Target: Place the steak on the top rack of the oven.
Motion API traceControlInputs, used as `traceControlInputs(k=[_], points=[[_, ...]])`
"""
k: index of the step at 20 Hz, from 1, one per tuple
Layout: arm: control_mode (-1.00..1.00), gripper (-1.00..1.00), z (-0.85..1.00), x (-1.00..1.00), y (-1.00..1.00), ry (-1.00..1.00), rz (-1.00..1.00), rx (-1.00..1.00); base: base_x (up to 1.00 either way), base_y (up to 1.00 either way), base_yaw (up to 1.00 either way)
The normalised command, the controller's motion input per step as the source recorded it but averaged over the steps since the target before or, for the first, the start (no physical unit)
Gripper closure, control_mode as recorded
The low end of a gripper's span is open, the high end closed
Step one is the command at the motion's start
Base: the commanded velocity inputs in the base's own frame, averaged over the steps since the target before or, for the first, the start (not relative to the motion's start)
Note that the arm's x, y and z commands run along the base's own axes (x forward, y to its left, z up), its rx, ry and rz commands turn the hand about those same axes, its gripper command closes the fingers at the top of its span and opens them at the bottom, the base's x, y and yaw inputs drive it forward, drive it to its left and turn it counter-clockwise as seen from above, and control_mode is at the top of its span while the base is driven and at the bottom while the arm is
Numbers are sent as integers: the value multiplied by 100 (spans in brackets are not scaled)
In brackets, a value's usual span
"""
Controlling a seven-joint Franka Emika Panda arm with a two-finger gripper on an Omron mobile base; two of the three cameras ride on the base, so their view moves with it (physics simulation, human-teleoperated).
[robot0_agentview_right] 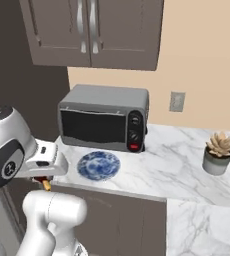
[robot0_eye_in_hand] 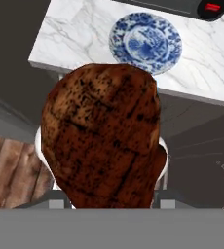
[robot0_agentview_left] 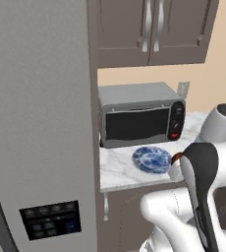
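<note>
The steak, a dark reddish-brown slab with charred streaks, hangs close in front of the hand camera between both fingertips. My gripper is shut on it, held in the air just off the counter's front edge, near the blue-and-white plate. A sliver of the meat peeks out under the hand in the right base view. The plate lies bare on the marble counter beyond the steak. The oven and its top rack are out of view.
A silver toaster oven stands behind the plate on the marble counter. A tall grey fridge with a dark panel fills the left. Wall cabinets hang overhead; a potted succulent sits far right.
</note>
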Motion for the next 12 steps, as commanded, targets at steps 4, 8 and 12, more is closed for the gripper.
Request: traceControlInputs(k=[4, 8, 12], points=[[100, 100, 0, 0, 0, 0, 0, 0, -88, 54, 4], [100, 100, 0, 0, 0, 0, 0, 0, -67, 100, 6], [100, 100, 0, 0, 0, 0, 0, 0, -35, 100, 5]])
